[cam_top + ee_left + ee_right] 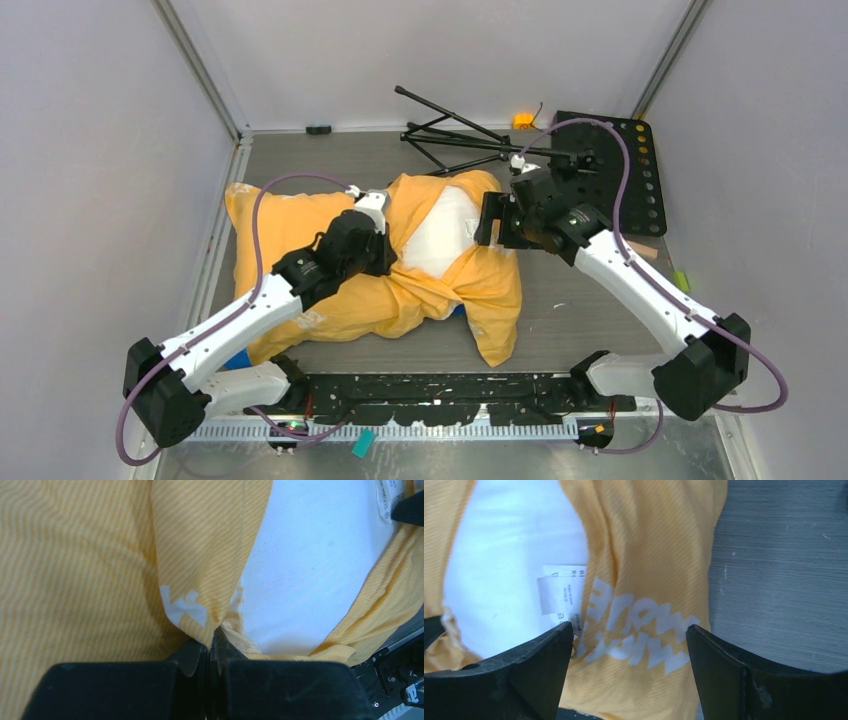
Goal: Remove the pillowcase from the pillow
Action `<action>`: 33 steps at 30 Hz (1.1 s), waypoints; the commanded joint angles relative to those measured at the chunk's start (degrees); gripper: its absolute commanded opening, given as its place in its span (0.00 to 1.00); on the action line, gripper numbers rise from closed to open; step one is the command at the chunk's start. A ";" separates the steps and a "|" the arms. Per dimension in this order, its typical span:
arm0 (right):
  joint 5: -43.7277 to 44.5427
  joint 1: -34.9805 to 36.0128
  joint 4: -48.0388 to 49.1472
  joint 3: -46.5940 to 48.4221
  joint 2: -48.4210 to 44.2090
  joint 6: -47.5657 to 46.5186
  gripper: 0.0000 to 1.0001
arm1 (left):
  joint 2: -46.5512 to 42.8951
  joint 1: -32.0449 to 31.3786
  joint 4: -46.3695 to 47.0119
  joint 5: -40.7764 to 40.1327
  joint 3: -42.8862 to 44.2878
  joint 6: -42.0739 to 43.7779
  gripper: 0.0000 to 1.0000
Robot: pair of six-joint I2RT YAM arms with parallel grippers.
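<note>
The orange-yellow pillowcase point(300, 260) lies wrinkled across the table, its mouth spread open around the white pillow point(440, 235). My left gripper point(385, 235) is shut on the pillowcase's opening edge; the left wrist view shows the striped fabric point(200, 565) pinched between the jaws point(212, 635), with the pillow point(310, 565) to the right. My right gripper point(487, 220) is open above the right side of the opening; in the right wrist view its gripper point(629, 635) straddles the lettered fabric point(644, 580), beside the pillow's label point(559, 595).
A folded black tripod point(470, 135) and a black perforated board point(620, 170) lie at the back right. Grey walls close in the left and right sides. A black rail point(440, 385) runs along the near edge.
</note>
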 commanded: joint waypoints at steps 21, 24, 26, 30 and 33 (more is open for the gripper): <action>-11.73 -5.74 13.83 -24.36 -8.49 5.65 0.37 | 7.01 -4.49 -15.01 -3.03 14.37 0.76 0.20; -12.85 -5.70 15.47 -24.36 -9.08 5.69 0.36 | 10.81 -9.82 -19.96 -8.35 21.96 2.28 0.32; -12.97 -5.72 15.54 -24.27 -9.13 5.34 0.35 | 12.73 -11.88 -21.11 -9.46 25.76 2.67 0.41; -12.72 -5.71 15.73 -24.70 -9.57 5.34 0.33 | 15.86 -14.28 -21.10 -9.44 31.73 3.21 0.56; -10.99 -5.73 16.81 -26.44 -11.52 6.71 0.31 | 18.07 -15.26 -19.74 -8.33 35.52 4.00 0.61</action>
